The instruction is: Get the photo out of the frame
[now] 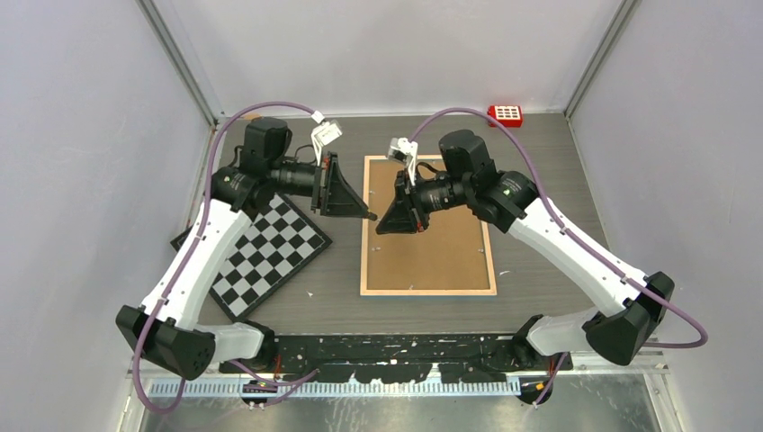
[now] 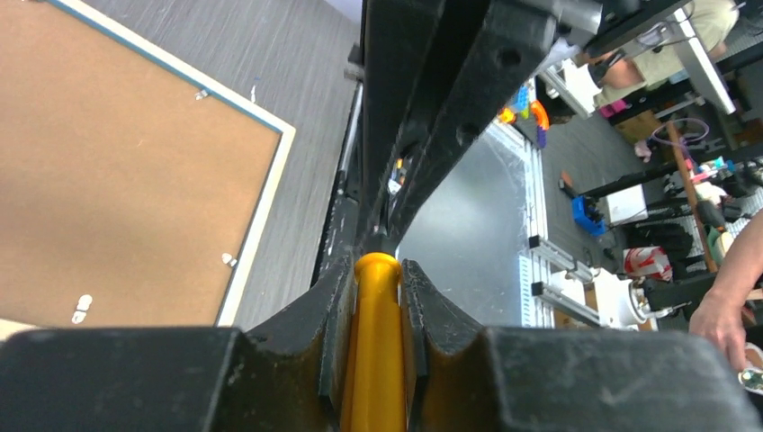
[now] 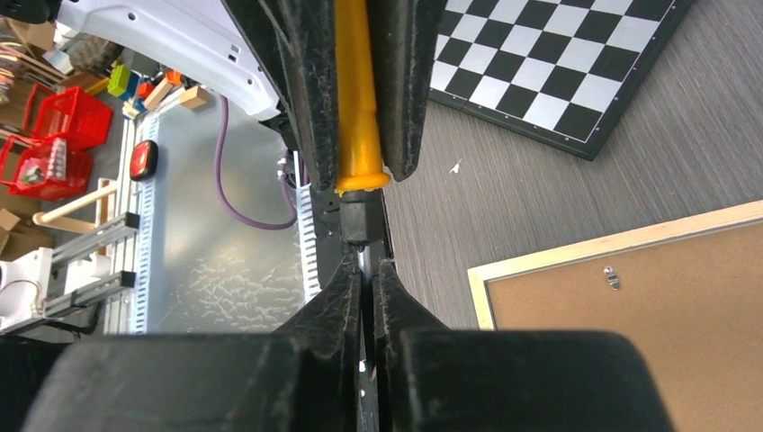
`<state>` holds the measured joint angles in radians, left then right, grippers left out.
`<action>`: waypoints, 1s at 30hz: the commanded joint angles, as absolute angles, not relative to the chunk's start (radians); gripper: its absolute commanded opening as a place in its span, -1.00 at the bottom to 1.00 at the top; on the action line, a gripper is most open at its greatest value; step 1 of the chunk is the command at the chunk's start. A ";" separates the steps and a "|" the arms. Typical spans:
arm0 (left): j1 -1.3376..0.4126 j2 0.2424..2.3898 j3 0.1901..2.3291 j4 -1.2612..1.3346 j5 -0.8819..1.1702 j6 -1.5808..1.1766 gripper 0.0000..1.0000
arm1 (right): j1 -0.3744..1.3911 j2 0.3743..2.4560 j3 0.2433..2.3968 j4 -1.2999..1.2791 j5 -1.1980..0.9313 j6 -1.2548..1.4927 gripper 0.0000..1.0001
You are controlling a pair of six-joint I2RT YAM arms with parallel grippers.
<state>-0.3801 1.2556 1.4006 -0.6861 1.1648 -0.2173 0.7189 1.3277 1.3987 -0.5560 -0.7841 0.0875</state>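
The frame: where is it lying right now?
In the top view the frame lies back-up at table centre, right of the chequered board, beneath the right gripper.

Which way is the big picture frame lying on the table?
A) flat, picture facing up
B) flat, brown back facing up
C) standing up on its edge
B: the frame lies flat on the table with its brown board and a small clip facing up, and no picture can be seen.

The frame [image 1: 428, 247] is brown-backed, the board [image 1: 268, 254] black-and-white chequered, the tool [image 2: 376, 351] yellow-handled.
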 commanded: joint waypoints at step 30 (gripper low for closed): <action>-0.609 1.494 1.412 -0.819 0.267 0.341 -1.00 | 0.100 1.431 1.177 -0.920 -0.338 -0.149 0.53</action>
<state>-0.6121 1.4181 1.3045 -0.8738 0.3920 0.2558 0.1646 1.3674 1.1297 -0.9501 -0.3687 -0.1764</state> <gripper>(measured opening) 0.227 0.764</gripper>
